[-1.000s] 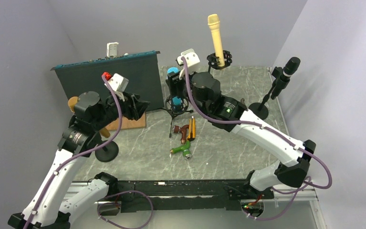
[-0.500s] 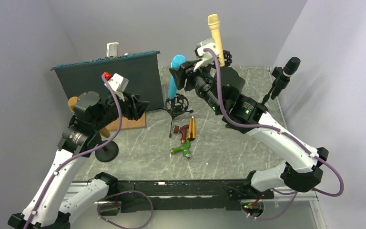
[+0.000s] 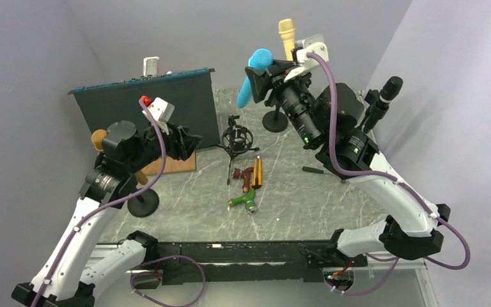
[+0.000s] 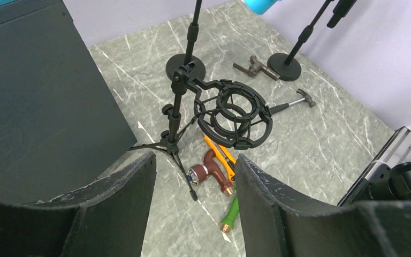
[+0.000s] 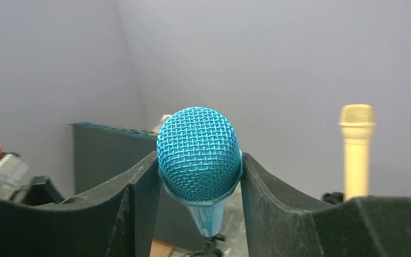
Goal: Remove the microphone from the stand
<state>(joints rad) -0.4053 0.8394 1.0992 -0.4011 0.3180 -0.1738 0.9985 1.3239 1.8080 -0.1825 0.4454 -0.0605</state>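
Note:
A blue microphone (image 3: 254, 73) hangs in the air, tilted, well above the table. My right gripper (image 3: 260, 80) is shut on its mesh head (image 5: 198, 152), one finger on each side. Below it stands the black tripod stand (image 3: 236, 139), whose round shock mount (image 4: 234, 115) has nothing in it. To the left of the stand my left gripper (image 3: 188, 142) is open, its jaws (image 4: 194, 160) holding nothing and pointing at the stand's legs.
A cream microphone (image 3: 286, 35) stands in a holder at the back, and a black one (image 3: 383, 99) on a stand at the right. A dark panel (image 3: 147, 102) stands at the back left. A maroon handle (image 3: 248, 176), yellow cutter (image 3: 258, 171) and green handle (image 3: 244, 202) lie mid-table.
My right gripper has lifted the blue microphone up out of the shock mount and carried it higher and to the right. The left arm has stayed put.

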